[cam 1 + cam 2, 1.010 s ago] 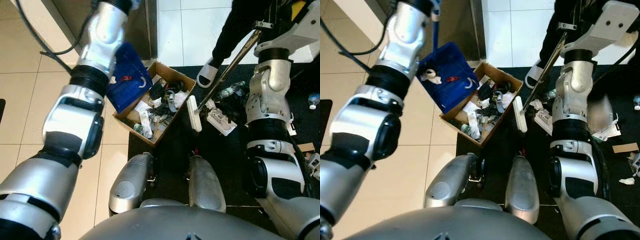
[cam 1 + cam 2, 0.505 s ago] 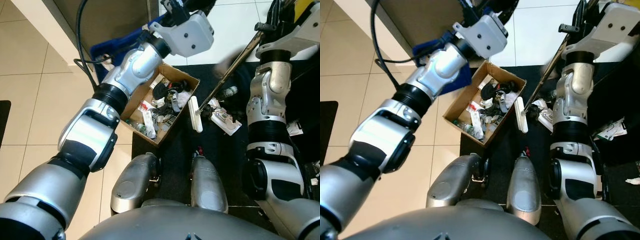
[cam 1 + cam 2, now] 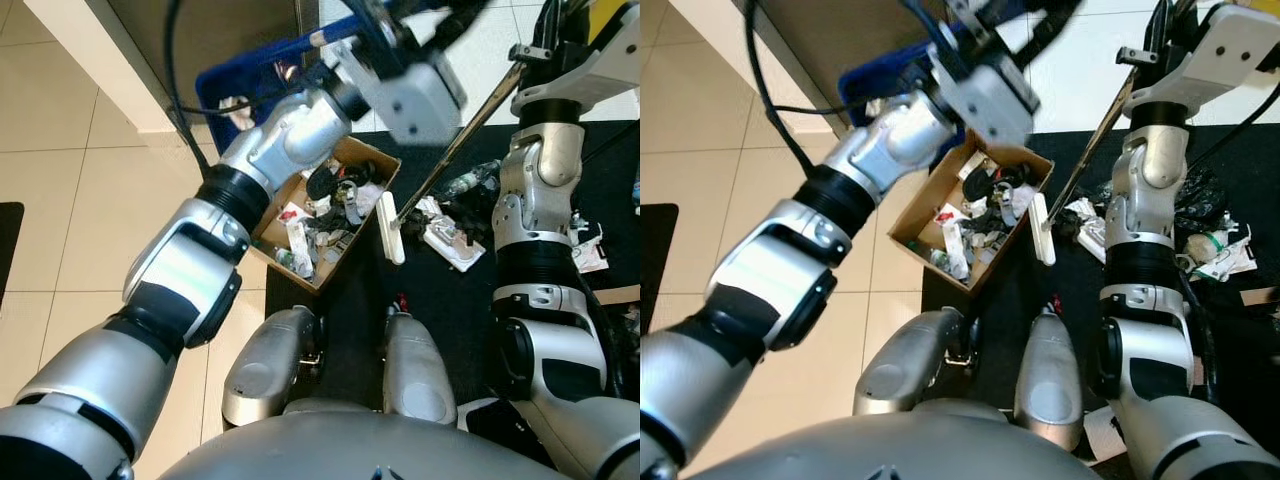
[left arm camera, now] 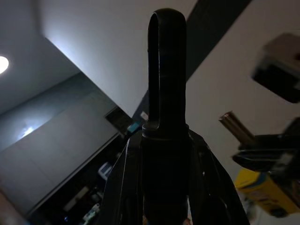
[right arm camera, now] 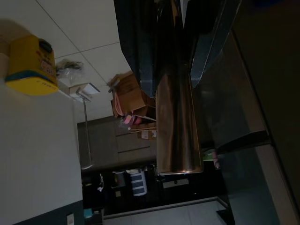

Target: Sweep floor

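Holding dustpan (image 3: 262,78) aloft by its handle (image 4: 166,117), clamped in our left gripper (image 4: 164,187), not yet emptied into the cardboard box (image 3: 325,215). Our right gripper (image 5: 173,56) grips the broom pole (image 3: 455,145), head (image 3: 388,228) parked on the black mat (image 3: 440,300) beside the box, near remaining litter (image 3: 445,240).

The left arm's wrist (image 3: 405,85) is motion-blurred, partly hiding the blue dustpan (image 3: 250,85) behind it. The broom handle (image 3: 470,125) runs past the top edge. Box contents (image 3: 325,210) are too small to identify.
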`<state>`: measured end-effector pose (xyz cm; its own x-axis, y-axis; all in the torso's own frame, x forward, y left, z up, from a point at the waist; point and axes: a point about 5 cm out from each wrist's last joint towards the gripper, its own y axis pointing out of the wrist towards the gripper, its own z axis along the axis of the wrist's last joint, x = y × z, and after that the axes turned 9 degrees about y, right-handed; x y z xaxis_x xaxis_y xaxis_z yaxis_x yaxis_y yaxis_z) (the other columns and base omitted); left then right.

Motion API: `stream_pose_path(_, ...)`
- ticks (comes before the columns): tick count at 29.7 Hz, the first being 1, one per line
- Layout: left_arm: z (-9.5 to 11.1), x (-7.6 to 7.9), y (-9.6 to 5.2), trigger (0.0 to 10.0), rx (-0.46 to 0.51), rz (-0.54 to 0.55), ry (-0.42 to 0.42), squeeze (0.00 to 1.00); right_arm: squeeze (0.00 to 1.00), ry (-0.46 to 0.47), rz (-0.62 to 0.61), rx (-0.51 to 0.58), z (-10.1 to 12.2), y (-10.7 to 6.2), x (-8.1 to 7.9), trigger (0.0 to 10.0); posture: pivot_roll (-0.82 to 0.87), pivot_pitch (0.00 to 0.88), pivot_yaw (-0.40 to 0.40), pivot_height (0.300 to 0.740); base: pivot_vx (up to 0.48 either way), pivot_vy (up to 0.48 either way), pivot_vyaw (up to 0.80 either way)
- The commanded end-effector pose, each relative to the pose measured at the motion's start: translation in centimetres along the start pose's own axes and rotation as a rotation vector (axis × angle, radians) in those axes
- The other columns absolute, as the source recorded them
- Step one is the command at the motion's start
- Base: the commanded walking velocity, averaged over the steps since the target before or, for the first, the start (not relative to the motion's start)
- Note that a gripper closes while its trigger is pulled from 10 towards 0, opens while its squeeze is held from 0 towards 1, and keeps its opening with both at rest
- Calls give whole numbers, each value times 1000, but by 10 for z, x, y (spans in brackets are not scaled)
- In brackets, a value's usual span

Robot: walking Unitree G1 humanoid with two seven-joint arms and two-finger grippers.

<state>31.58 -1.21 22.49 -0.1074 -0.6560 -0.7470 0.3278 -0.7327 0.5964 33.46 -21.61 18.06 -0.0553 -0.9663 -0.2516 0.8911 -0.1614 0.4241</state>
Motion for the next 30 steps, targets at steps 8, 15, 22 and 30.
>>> stream_pose_path(8,0,-1,9,10000,-10,18,11,0,0,-1,-2,45,7,0,-1,10000,49,76,151,740,0,0,0)
stream_pose_path(15,-8,3,8,10000,-69,-9,25,0,0,-2,-2,47,8,0,0,10000,29,88,151,740,0,0,0)
stream_pose_path(22,4,-8,21,10000,23,64,33,0,0,7,3,48,8,0,-3,10000,42,77,154,740,0,0,0)
stream_pose_path(30,-10,1,24,10000,-93,19,45,0,0,-2,-10,48,8,-1,2,10000,53,74,165,740,0,0,0)
